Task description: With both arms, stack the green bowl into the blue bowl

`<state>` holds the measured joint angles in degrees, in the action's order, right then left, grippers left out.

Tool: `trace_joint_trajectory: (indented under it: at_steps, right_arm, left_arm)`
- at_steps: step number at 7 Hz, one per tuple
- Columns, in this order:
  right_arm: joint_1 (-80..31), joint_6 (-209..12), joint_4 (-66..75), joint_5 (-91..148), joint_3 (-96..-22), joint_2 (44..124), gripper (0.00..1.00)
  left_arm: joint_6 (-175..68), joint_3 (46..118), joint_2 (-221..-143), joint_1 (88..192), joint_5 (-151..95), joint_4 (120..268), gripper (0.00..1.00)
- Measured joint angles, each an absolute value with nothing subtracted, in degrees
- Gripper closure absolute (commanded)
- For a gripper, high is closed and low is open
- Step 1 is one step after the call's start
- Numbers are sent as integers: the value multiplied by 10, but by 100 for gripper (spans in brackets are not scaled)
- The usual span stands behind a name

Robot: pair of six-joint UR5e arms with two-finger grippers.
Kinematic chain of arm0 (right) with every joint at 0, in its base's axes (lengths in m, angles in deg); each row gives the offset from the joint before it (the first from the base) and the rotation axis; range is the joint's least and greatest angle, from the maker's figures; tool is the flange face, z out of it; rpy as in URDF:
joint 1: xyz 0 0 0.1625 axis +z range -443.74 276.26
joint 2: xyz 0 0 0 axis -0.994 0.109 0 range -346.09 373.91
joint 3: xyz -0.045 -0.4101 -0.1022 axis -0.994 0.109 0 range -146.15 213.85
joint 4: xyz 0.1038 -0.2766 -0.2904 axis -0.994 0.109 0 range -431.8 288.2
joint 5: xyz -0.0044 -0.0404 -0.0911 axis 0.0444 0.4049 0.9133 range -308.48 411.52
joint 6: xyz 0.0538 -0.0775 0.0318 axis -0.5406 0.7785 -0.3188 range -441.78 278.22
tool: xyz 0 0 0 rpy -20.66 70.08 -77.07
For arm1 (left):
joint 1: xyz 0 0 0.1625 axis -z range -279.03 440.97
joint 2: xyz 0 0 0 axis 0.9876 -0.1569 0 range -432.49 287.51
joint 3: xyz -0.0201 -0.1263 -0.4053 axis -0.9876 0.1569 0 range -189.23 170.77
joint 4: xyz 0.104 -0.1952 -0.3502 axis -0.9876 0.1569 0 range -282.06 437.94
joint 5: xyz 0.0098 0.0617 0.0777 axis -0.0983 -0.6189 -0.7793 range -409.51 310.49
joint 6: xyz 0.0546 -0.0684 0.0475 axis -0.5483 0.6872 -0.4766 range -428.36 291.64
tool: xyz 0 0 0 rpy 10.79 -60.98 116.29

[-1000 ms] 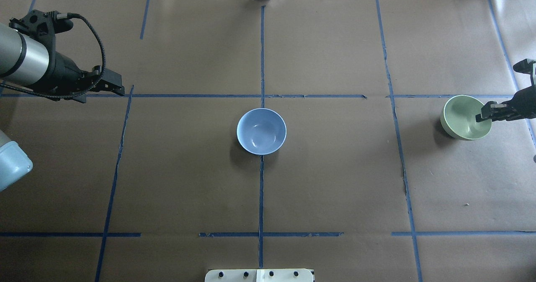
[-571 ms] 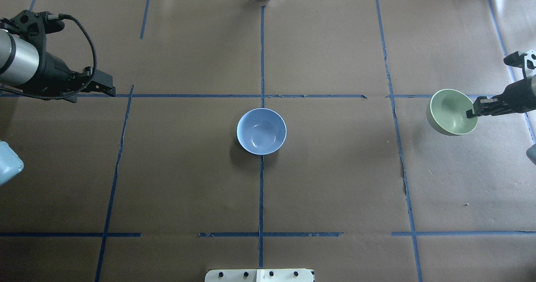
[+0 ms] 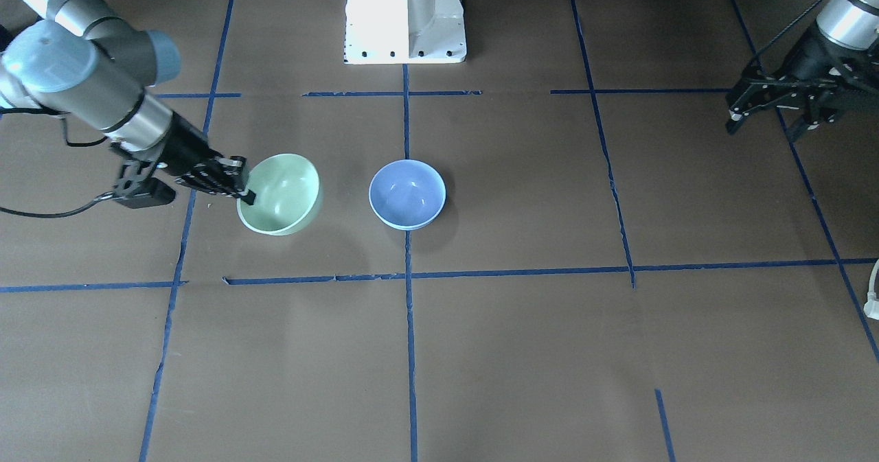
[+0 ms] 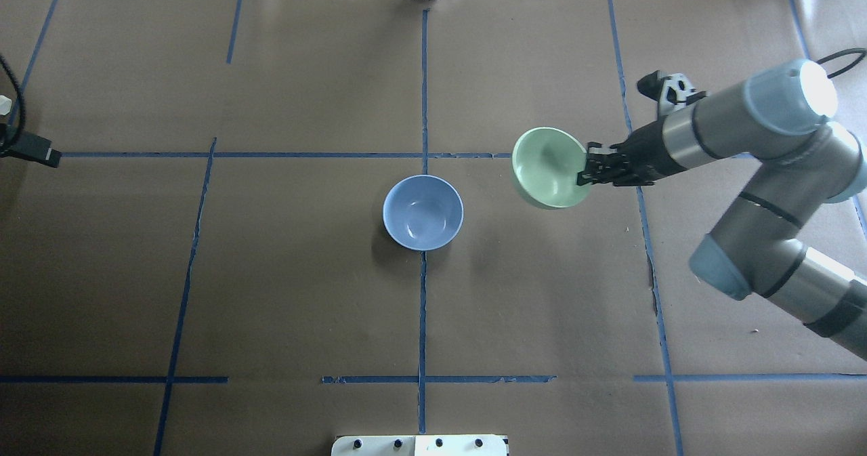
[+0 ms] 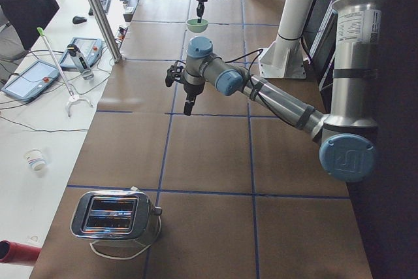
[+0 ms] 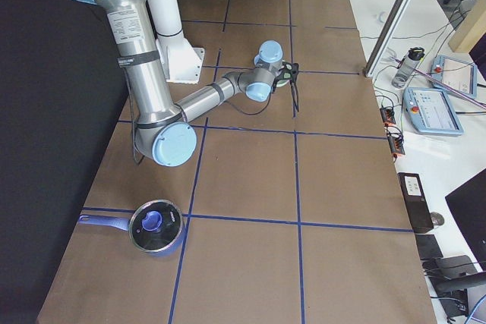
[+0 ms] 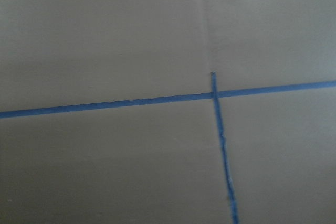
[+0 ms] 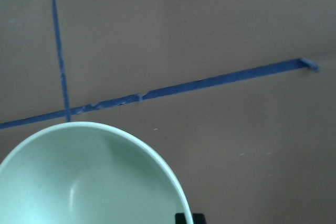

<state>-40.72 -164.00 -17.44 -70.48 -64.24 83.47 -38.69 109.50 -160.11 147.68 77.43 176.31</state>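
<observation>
Well, from the front camera, my right claw (image 3: 239,189) is clamped on the rim of the green bowl (image 3: 281,191). The bowl is near the blue bowl (image 3: 407,194) but apart from it. My left claw (image 3: 763,122) hangs well away, fingers spread wide, holding nothing.

From overhead, the blue bowl sits upright on the brown paper (image 4: 305,286), the green one off to my right.

From the left end, the green bowl hangs clear of the table.

My left wrist camera sees only paper and crossing blue tape (image 7: 105,103).

My right wrist camera has the green bowl's rim filling the lower left, one black fingertip (image 8: 184,217) at its edge.
</observation>
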Motion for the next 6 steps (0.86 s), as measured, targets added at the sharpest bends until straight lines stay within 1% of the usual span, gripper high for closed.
trace_joint_trajectory:
  at_steps: [1, 3, 4, 6]
  right_arm:
    - [-437, -1663, -119, -675, -650, 789, 100]
    - [-488, -1693, -27, -614, -656, 724, 100]
    - [-501, -1699, 8, -599, -655, 703, 100]
    - [-524, -1704, 38, -567, -644, 688, 100]
  left_arm:
    - [-406, 1093, -1592, 1488, 782, 1763, 0]
    - [-415, 1091, -1588, 1494, 785, 1763, 0]
    - [-416, 1091, -1587, 1494, 786, 1763, 0]
    - [-416, 1092, -1587, 1494, 786, 1763, 0]
